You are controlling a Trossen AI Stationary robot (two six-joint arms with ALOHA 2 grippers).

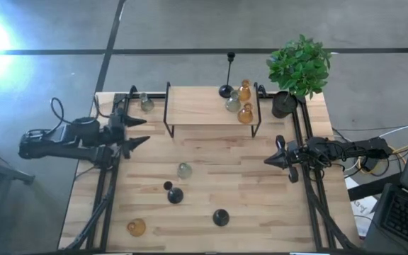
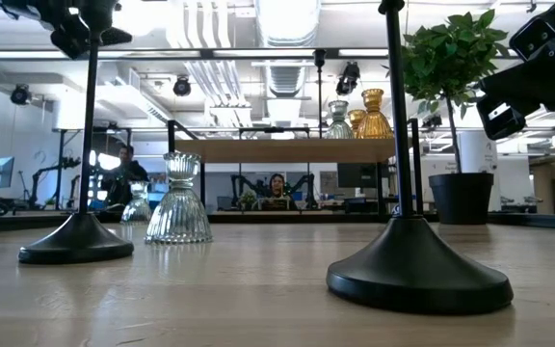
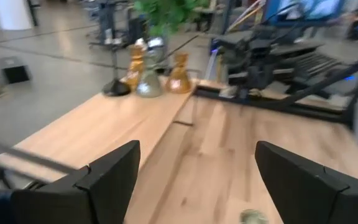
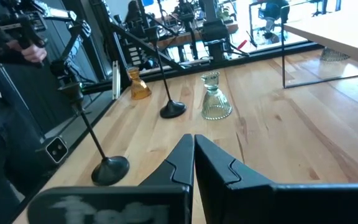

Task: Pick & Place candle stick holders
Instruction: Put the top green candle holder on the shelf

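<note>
Left end effector (image 1: 142, 132) wide open, clear-grey holder (image 1: 184, 170) seemingly near, untouched.

Wooden shelf (image 1: 202, 105) is standing at table's (image 1: 261, 219) far edge, four holders (image 1: 236, 99) sitting on its right end, plant (image 1: 299, 67) right of it. One holder (image 1: 146, 103) is sitting left of shelf. Four more holders (image 1: 178, 193) are standing mid-table toward near edge.

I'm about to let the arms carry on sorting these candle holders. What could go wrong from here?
The two black holders on the table have tall thin stems, so a sideways nudge from the open left gripper may tip them. The shelf corner already crowds four holders together; adding another risks knocking one off the edge.
</note>
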